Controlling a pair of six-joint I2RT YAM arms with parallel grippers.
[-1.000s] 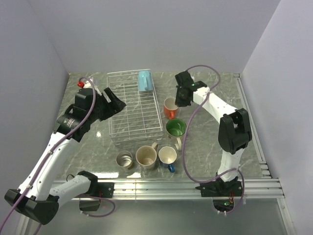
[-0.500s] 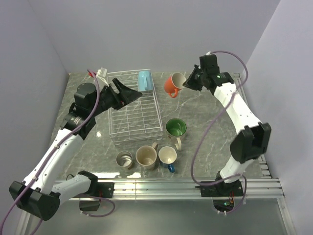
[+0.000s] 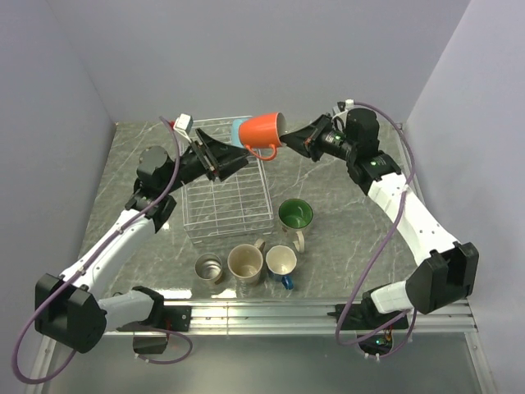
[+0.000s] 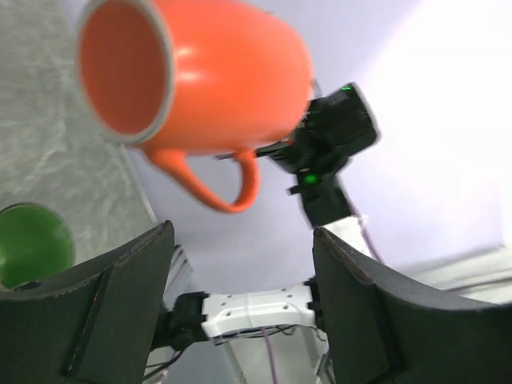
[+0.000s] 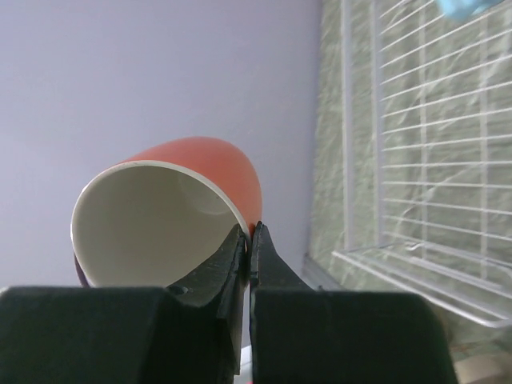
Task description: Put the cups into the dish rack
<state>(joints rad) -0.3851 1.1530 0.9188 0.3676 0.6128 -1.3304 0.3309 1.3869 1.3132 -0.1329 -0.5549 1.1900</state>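
An orange mug hangs in the air on its side, handle down, over the far right corner of the dish rack. My right gripper is shut on its rim; in the right wrist view the fingers pinch the mug wall. My left gripper stands open just left of and below the mug, apart from it. The left wrist view shows the mug's base above the spread gripper. A light blue mug lies in the rack's far end, partly hidden.
A white mug with green inside stands right of the rack. A steel mug, a beige mug and a white mug with a dark blue handle stand in a row before the rack's near edge. Grey walls close in on all sides.
The right arm has lifted the orange mug off the table and carried it up and left over the rack. The left arm has swung up and right towards the mug.
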